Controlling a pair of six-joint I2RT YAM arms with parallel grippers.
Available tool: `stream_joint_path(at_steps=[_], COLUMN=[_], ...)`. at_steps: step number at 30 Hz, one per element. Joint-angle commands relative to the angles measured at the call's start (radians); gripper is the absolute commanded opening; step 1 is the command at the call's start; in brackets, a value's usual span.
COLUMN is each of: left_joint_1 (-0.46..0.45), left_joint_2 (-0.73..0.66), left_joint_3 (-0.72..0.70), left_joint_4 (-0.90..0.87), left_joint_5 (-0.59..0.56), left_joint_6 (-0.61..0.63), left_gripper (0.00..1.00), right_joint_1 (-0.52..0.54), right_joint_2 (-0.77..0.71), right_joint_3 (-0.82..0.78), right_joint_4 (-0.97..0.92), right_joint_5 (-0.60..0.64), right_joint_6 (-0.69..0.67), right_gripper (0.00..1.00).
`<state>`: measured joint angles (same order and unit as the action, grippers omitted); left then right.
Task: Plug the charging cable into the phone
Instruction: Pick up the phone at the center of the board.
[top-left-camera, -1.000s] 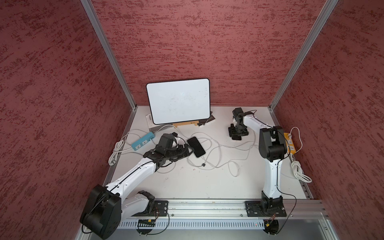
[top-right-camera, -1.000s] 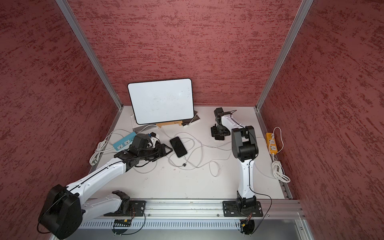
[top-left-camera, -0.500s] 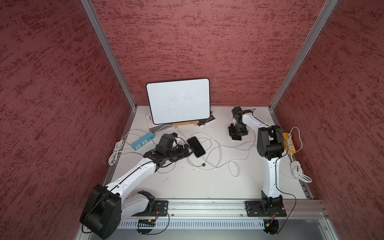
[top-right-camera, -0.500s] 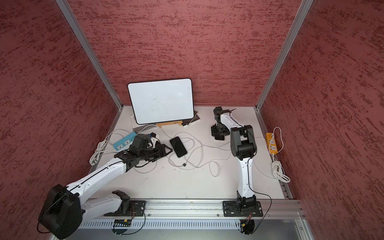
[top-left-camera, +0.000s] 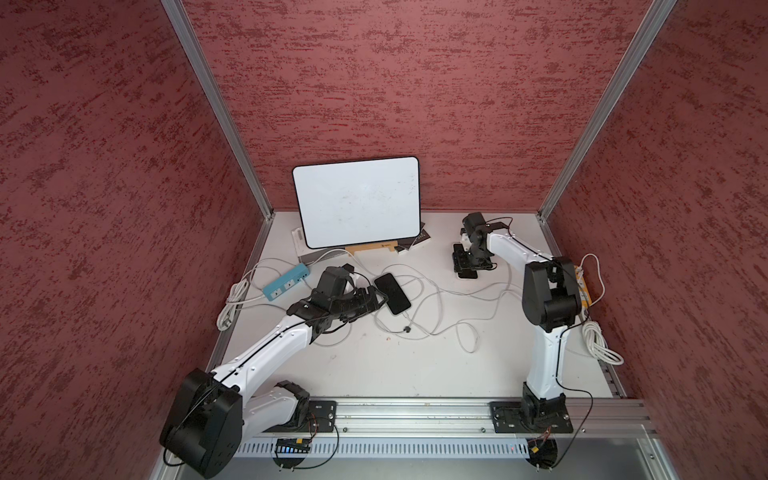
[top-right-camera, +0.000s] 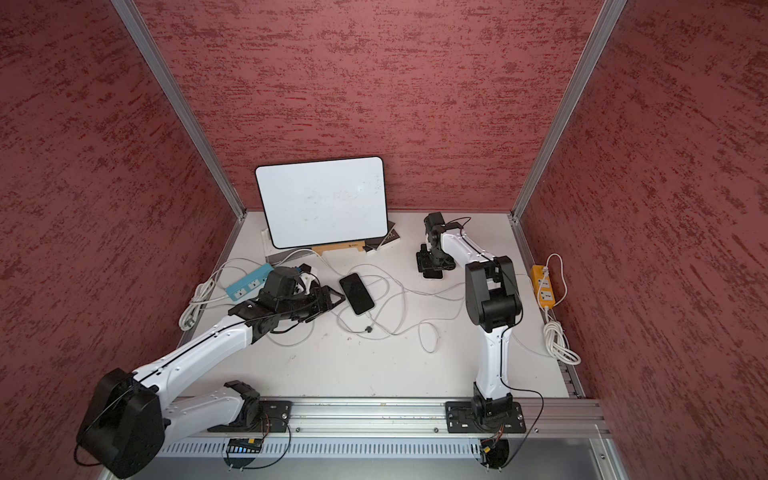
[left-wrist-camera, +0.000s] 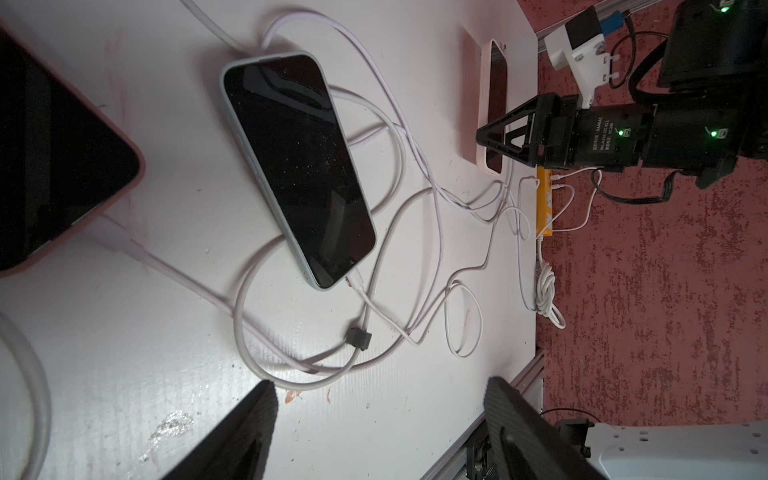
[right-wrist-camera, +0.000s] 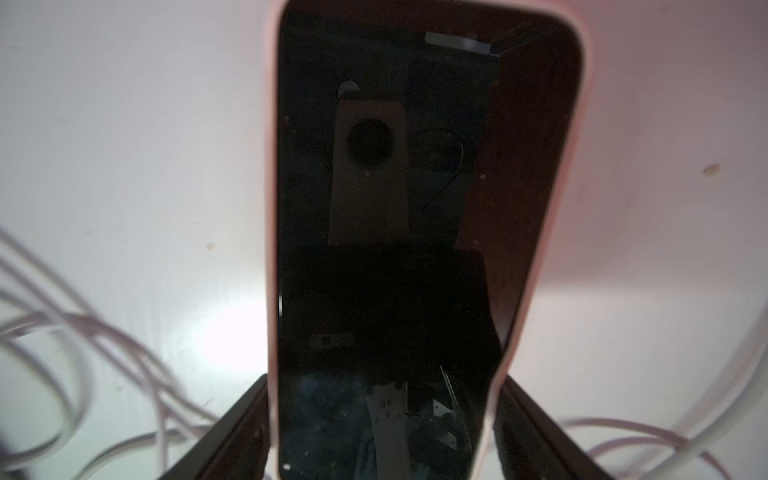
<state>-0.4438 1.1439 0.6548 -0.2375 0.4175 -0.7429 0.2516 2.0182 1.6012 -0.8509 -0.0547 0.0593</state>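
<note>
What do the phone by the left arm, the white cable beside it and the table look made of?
Phone: glossy dark glass front, with reflections and dust specks; the pale rim looks like a matte case, perhaps silicone. Cable: white flexible plastic or rubber sheath, lying in loose curves. Table: matte white board, painted or laminated, scuffed and stained.

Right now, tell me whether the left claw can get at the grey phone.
Probably yes. The left claw is open and the grey phone lies flat just ahead of it, with nothing upright between them. Only loose loops of cable lie across the gap and might snag.
</note>
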Motion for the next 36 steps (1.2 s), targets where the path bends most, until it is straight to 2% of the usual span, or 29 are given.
stream_joint_path(at_steps=[1, 5, 11, 14, 20, 29, 36], left_joint_1=[-0.005, -0.006, -0.014, -0.032, -0.093, -0.120, -0.145], left_joint_2=[-0.008, 0.011, 0.033, 0.058, 0.096, 0.159, 0.218], left_joint_3=[0.026, 0.056, 0.117, 0.145, 0.156, 0.171, 0.211], left_joint_4=[0.068, 0.107, 0.177, 0.197, 0.260, 0.267, 0.255], left_joint_5=[-0.004, -0.005, -0.031, -0.046, -0.071, -0.083, -0.105], left_joint_6=[-0.032, -0.055, -0.102, -0.112, -0.110, -0.111, -0.094], left_gripper=[0.80, 0.78, 0.76, 0.75, 0.73, 0.66, 0.51], right_joint_1=[0.044, 0.112, 0.276, 0.325, 0.382, 0.416, 0.432], right_joint_2=[-0.150, -0.278, -0.454, -0.504, -0.516, -0.516, -0.513], right_joint_3=[-0.076, -0.213, -0.387, -0.432, -0.441, -0.429, -0.416], right_joint_4=[0.156, 0.240, 0.360, 0.398, 0.402, 0.409, 0.402], right_joint_5=[-0.092, -0.138, -0.221, -0.313, -0.369, -0.450, -0.469], right_joint_6=[0.004, 0.014, -0.007, 0.009, 0.022, 0.025, 0.029], right_gripper=[0.14, 0.13, 0.13, 0.14, 0.14, 0.14, 0.15])
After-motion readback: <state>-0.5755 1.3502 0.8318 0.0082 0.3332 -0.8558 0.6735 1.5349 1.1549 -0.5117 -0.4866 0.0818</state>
